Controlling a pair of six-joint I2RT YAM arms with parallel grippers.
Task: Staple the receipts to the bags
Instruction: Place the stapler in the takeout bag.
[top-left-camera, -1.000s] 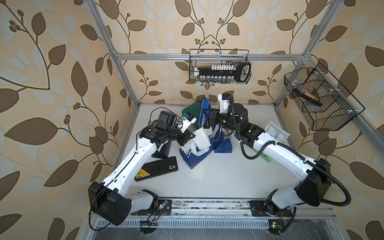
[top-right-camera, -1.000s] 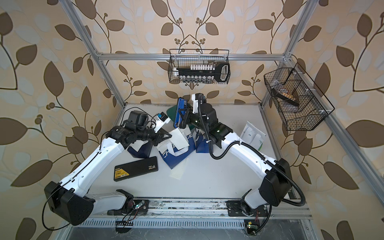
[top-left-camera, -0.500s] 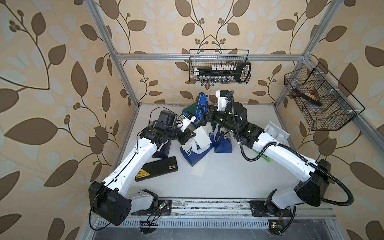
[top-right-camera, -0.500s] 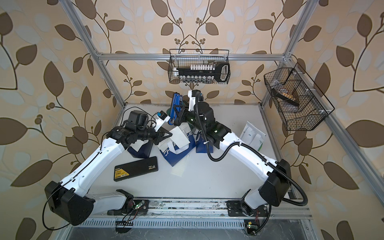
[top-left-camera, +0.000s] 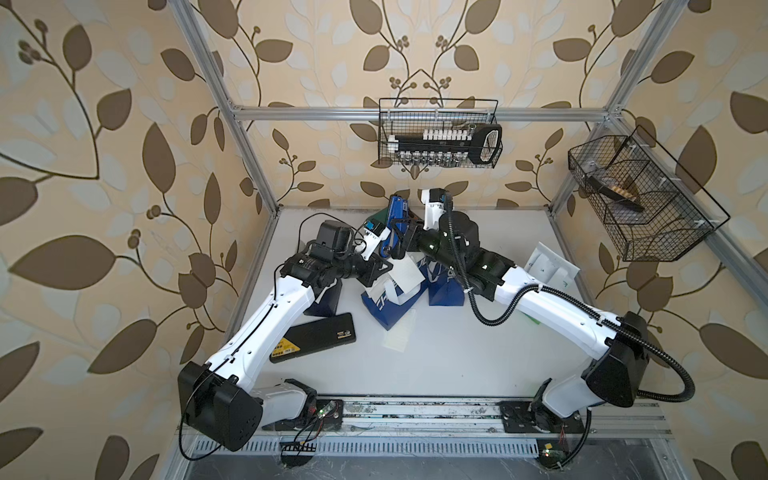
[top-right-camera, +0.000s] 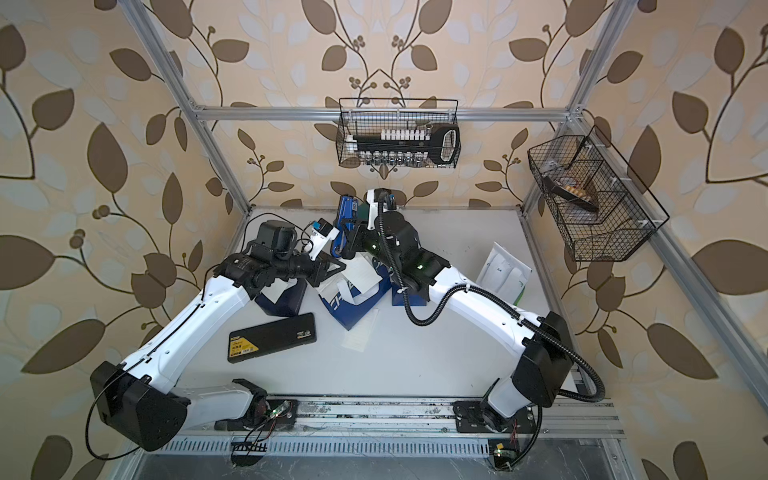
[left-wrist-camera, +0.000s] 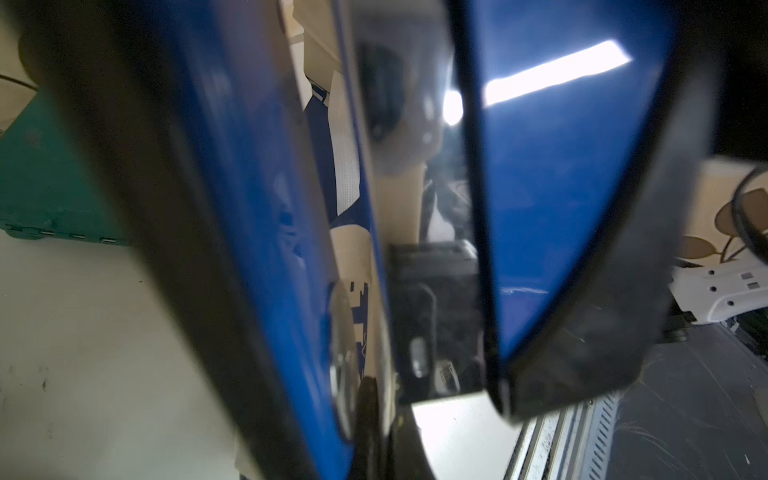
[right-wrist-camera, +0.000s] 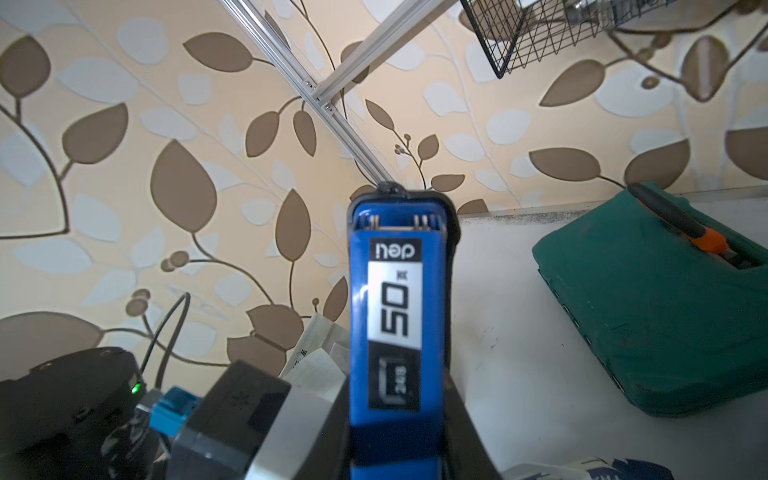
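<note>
My right gripper (top-left-camera: 405, 241) (right-wrist-camera: 395, 449) is shut on a blue stapler (top-left-camera: 397, 212) (top-right-camera: 347, 216) (right-wrist-camera: 395, 332) and holds it up near the back wall. Just in front of it, my left gripper (top-left-camera: 380, 270) (left-wrist-camera: 382, 399) is shut on a pale receipt (top-left-camera: 405, 272) (top-right-camera: 363, 274) at the top of a tilted navy bag (top-left-camera: 386, 309). In the left wrist view the stapler (left-wrist-camera: 548, 208) fills the picture, its blue halves on either side of the pinched paper edge (left-wrist-camera: 353, 257). Another navy bag (top-left-camera: 444, 286) stands beside it, and a further one (top-left-camera: 326, 301) under my left arm. A loose receipt (top-left-camera: 399, 334) lies flat.
A black case with a yellow label (top-left-camera: 316, 343) lies front left. A dark green pouch (right-wrist-camera: 648, 299) sits by the back wall. A white flat bag with a green edge (top-left-camera: 548, 266) lies at the right. Wire baskets (top-left-camera: 438, 133) (top-left-camera: 640, 199) hang on the walls.
My right arm has carried the stapler left, closer to my left gripper. The left arm has hardly moved.
</note>
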